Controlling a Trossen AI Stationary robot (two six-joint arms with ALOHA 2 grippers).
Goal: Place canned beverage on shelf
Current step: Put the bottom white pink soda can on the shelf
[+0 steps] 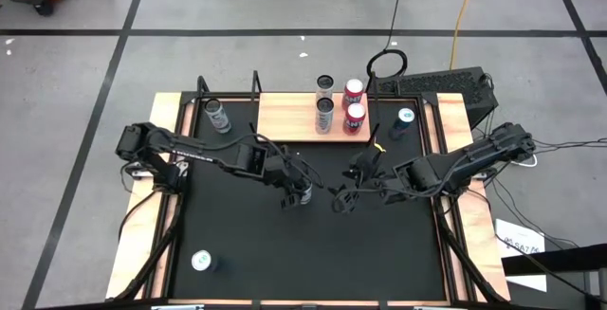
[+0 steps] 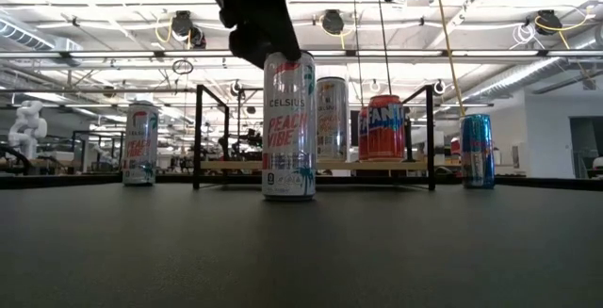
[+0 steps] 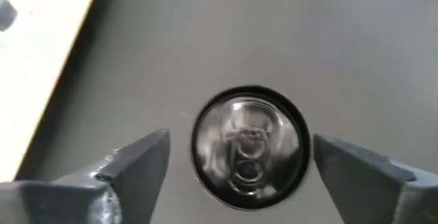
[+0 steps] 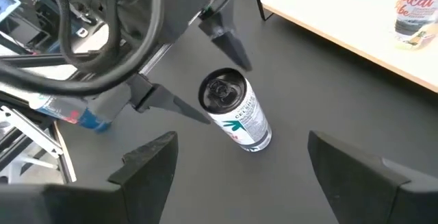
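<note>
Left wrist view showed the left gripper (image 3: 236, 166) with jaws spread wide, directly above the upright can (image 3: 249, 142) mid-table, near the shelf (image 1: 285, 116); descending off-centre might topple it.

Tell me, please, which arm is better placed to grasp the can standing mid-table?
Left: the left gripper hangs open directly above the can, fingers either side. The right gripper waits beside it.

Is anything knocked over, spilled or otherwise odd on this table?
Nothing stands out. Every can is upright, four on the shelf and the rest on the black mat, with no spill. The left tool hangs open above one upright can; the right tool waits open beside it.
</note>
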